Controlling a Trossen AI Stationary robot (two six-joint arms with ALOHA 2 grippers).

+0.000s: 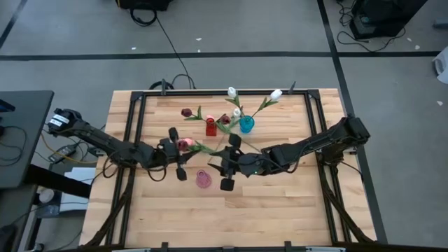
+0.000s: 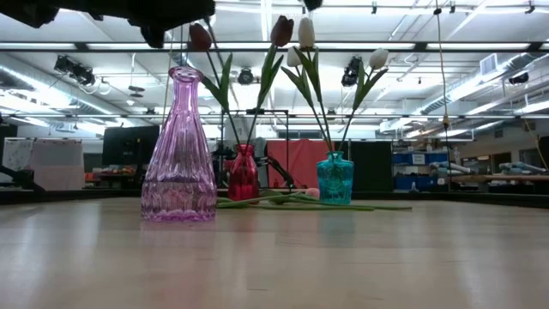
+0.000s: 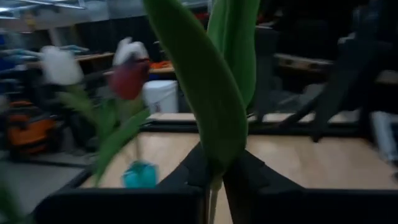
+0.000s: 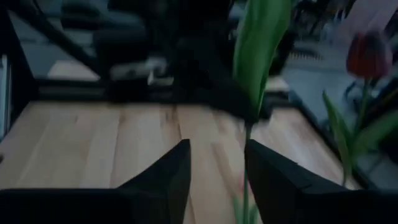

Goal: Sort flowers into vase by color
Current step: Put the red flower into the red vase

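Observation:
A pink tulip [image 1: 183,144] with a green stem [image 1: 207,149] hangs between my two grippers above the table's middle. My left gripper [image 1: 176,152] is shut on it. My right gripper [image 1: 229,162] is open, and the stem [image 4: 246,163] runs close by one finger [image 4: 267,171]; I cannot tell whether they touch. An empty pink glass vase [image 1: 203,180] stands on the table just near of them. A red vase [image 1: 211,128] holds maroon tulips [image 1: 187,112]. A teal vase [image 1: 246,124] holds white tulips [image 1: 276,94]. My left gripper pinches the tulip's green stem just below a long leaf [image 3: 212,180] between its two fingertips [image 3: 249,177]. The fingers lie across the stem. The leaf [image 3: 205,81] stands up past the fingers, and the flower is lifted clear of the table.
The pink vase [image 2: 178,154] is tall with a narrow neck and stands apart from the other two [image 2: 244,176] [image 2: 334,178]. Green stems [image 2: 334,205] lie on the table by those vases. A black frame [image 1: 140,119] runs along the table's left, right and far sides. The near half is bare wood [image 1: 231,217].

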